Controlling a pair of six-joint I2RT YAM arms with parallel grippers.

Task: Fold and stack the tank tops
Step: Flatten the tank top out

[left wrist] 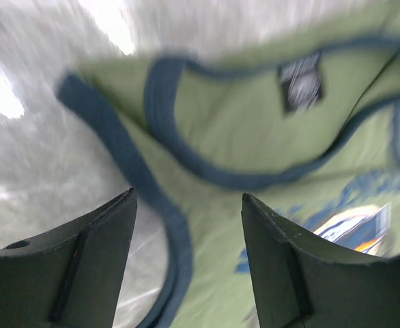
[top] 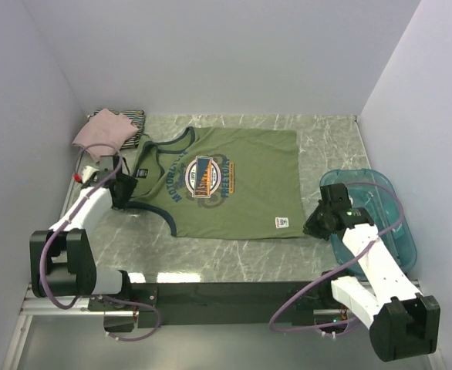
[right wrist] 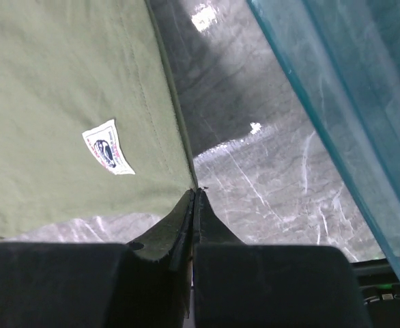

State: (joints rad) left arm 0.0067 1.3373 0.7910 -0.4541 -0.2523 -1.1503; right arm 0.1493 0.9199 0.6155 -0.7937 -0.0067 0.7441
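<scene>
The pale pink tank top lies folded on the striped tank top at the far left corner of the worktop, so these two seem done. The olive-green tank top lies flat and unfolded in the middle, print upward. The right tool is closed tight on the near corner of its hem, and the left tool stands wide over the navy-trimmed strap without gripping it. In my judgement the folding of this last piece is only beginning, and its stacking is left.
</scene>
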